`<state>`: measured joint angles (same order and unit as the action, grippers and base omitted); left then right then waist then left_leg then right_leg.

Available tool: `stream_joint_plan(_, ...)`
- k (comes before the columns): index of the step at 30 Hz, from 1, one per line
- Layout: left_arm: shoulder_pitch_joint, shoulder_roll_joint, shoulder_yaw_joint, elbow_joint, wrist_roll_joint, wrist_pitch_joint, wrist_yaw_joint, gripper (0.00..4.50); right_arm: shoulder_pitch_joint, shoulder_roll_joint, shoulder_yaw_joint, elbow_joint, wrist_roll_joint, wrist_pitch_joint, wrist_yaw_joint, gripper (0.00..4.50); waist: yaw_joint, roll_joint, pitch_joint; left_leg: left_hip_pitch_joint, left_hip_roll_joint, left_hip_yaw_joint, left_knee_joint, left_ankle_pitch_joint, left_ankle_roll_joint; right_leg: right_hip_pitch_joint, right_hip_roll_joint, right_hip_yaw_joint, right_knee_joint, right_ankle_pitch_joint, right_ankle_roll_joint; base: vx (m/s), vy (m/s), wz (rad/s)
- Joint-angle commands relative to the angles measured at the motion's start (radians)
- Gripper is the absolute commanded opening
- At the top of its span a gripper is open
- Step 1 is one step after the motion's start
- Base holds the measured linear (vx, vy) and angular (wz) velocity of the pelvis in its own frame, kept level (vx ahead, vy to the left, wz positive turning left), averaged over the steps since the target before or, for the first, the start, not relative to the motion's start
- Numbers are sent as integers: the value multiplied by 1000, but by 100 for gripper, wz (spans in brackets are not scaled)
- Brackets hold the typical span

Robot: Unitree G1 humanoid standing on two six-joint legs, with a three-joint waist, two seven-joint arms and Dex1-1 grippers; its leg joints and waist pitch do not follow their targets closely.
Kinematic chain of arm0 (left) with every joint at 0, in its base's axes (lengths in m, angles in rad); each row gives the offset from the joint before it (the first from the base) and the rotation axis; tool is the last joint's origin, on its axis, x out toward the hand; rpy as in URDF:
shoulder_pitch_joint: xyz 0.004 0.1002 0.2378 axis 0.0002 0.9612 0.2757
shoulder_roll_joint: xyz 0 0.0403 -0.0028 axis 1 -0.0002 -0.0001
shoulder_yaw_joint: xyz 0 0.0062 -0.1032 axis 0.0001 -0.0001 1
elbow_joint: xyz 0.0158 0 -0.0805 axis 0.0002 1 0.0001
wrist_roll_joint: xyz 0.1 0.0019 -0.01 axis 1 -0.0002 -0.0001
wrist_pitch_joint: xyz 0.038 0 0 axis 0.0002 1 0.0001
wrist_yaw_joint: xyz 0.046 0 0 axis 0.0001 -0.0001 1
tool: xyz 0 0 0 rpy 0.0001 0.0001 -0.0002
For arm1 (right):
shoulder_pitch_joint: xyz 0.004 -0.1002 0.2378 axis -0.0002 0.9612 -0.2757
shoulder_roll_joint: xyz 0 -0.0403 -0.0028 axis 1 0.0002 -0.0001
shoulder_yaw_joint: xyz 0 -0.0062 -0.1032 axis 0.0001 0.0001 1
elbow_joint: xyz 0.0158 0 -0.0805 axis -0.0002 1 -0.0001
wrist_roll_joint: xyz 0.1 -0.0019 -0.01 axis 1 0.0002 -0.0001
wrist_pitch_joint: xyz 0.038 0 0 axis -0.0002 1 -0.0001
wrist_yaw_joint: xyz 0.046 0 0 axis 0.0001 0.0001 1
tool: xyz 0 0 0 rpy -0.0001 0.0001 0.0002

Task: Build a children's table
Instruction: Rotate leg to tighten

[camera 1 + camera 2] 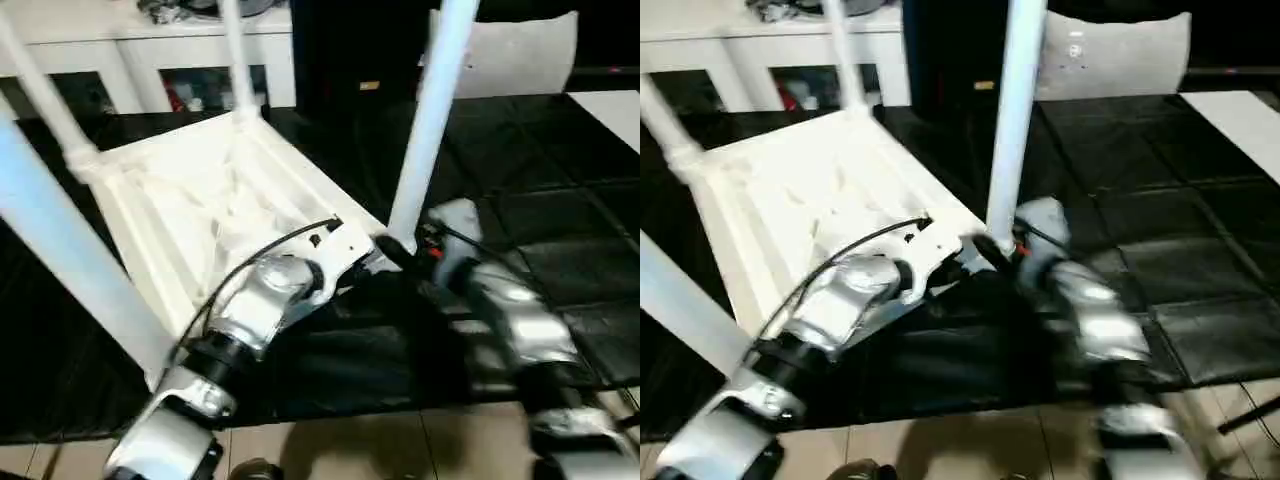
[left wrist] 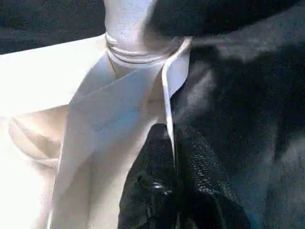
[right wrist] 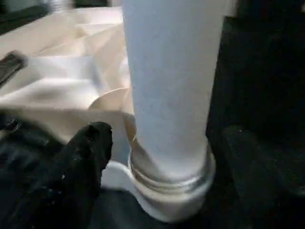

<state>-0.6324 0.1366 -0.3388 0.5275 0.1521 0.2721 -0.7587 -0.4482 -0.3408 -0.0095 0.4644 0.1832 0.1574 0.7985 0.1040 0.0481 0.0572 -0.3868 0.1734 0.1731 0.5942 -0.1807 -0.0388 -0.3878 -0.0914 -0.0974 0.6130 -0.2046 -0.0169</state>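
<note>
Table upside down, legs up. Left gripper jaws clamped on table rim. Right gripper jaws apart around leg base.

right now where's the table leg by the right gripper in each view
Left eye: leg rises right of centre.
Right eye: upright at centre.
Left wrist: its base at top.
Right wrist: wide central column.
Shared landmark: the corner socket it sits in.
</note>
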Motion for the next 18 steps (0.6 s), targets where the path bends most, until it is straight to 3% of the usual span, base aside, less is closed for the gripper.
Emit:
stream_joint_plan(1, 7, 49, -39, 34, 16, -65, -87, 0, 17, -60, 31, -36, 2, -23, 124, 432, 4, -10, -63, 13, 61, -23, -67, -181, 98, 53, -78, 55, -78, -107, -226, 0, 0, 0)
stream_joint_plan(3, 3, 69, -47, 43, 18, -106, -115, 0, 17, -85, 35, -32, -4, -42, 152, 446, 10, -11, -64, 14, 62, -22, -67, -183, 97, 52, -79, 56, -81, -130, -219, 0, 0, 0)
stream_joint_plan(4, 5, 110, -69, 48, 12, -178, -199, 0, 15, -126, 44, -27, -7, -68, 214, 446, 12, -10, -63, 14, 62, -24, -68, -189, 93, 50, -78, 55, -81, -138, -220, 0, 0, 0)
stream_joint_plan(6, 7, 120, -75, 47, 8, -188, -223, 0, 14, -137, 48, -25, -8, -80, 233, 446, 13, -9, -64, 15, 64, -23, -69, -191, 89, 50, -78, 56, -78, -138, -223, 0, 0, 0)
stream_joint_plan(14, 32, 213, -127, 4, -37, -325, -455, 0, 1, -181, 67, -18, 52, -94, 414, 446, 30, -6, -71, 18, 70, -20, -64, -152, 113, 46, -78, 55, -62, -45, -266, 0, 0, 0)
stream_joint_plan(16, 42, 233, -141, -16, -52, -353, -519, 0, 1, -190, 91, -23, 63, -87, 482, 430, 37, -12, -72, 19, 71, -18, -64, -160, 112, 47, -81, 55, -63, -59, -267, 0, 0, 0)
stream_joint_plan(18, 45, 239, -148, -21, -53, -367, -538, 0, 3, -192, 104, -32, 67, -80, 513, 416, 42, -9, -71, 20, 73, -18, -65, -160, 108, 44, -80, 56, -62, -67, -265, 0, 0, 0)
